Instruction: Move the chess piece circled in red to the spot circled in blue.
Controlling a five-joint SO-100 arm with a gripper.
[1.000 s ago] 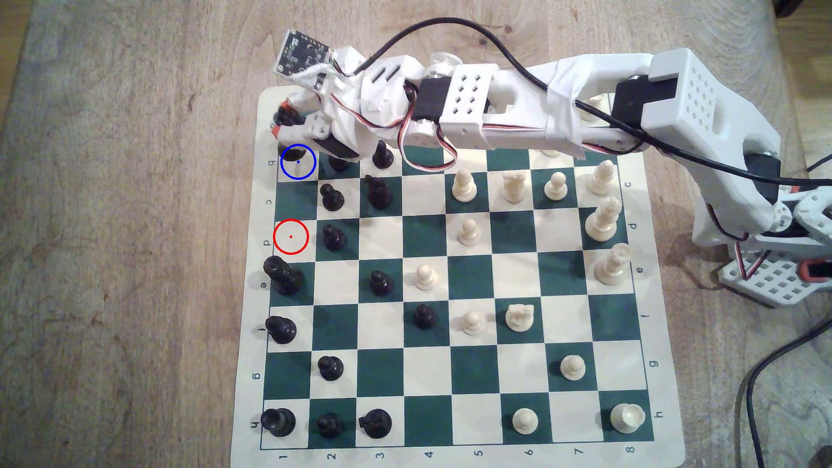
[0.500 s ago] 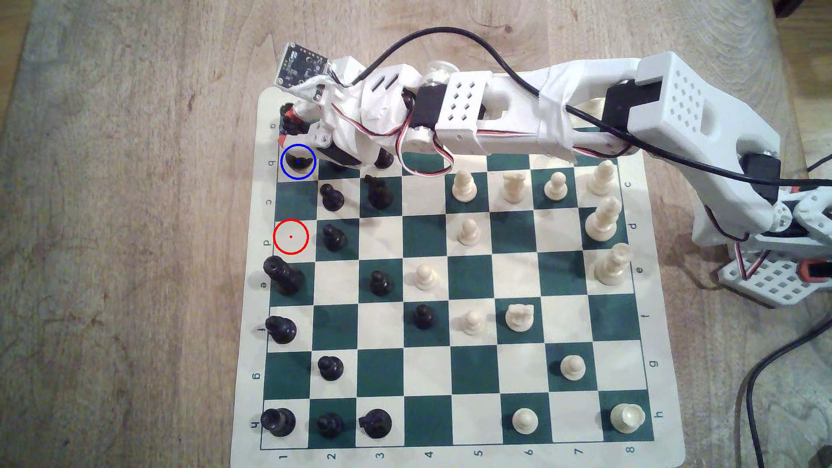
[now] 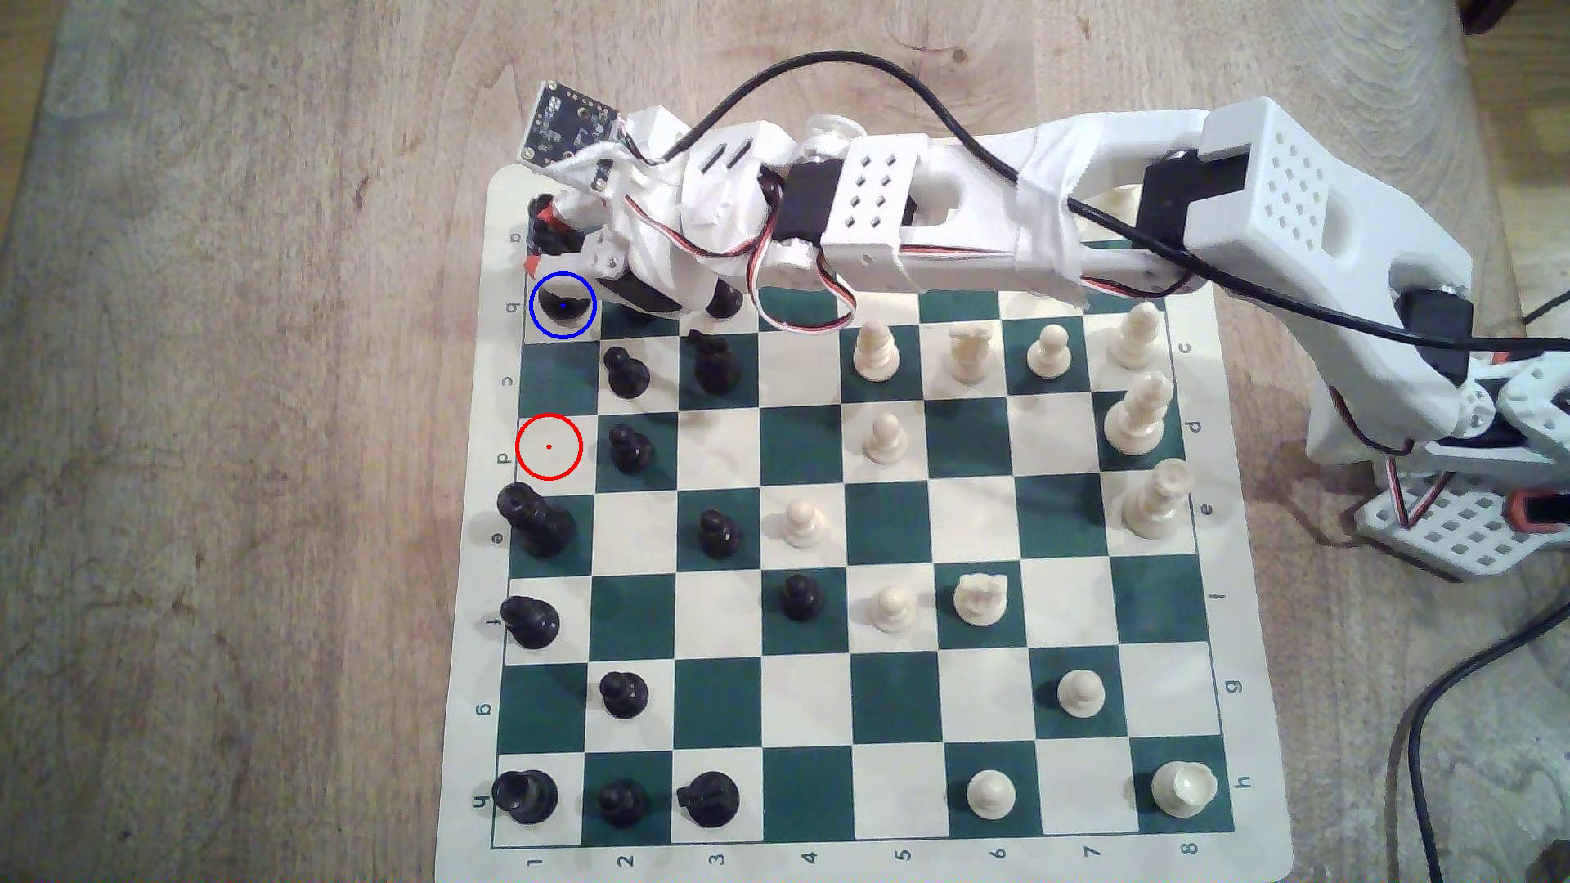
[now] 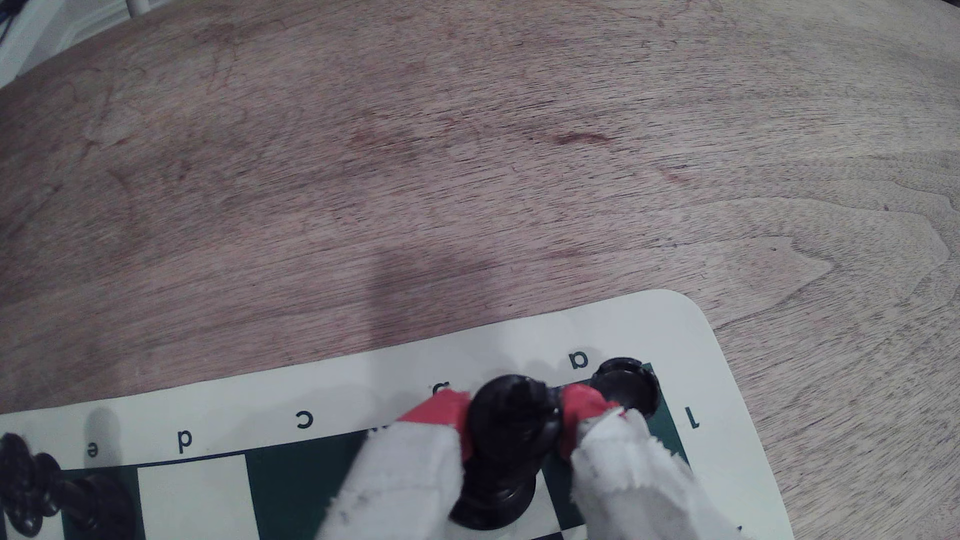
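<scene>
The white arm's red-tipped gripper (image 4: 514, 420) pinches the tall glossy black chess piece (image 4: 506, 441) about its slim upper body, long axis roughly upright, its wide base sitting inside the blue-ringed cream square (image 3: 562, 327), so release is straight apart.

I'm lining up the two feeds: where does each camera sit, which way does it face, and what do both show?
Exterior view: above the table, looking down on the chessboard; the white arm reaches in from the exterior view's right.
Wrist view: on the wrist, looking past the red-tipped fingers toward the board's lettered edge and the wooden table.
Shared: the gripper shut on the tall black piece, and the black rook beside it.
</scene>
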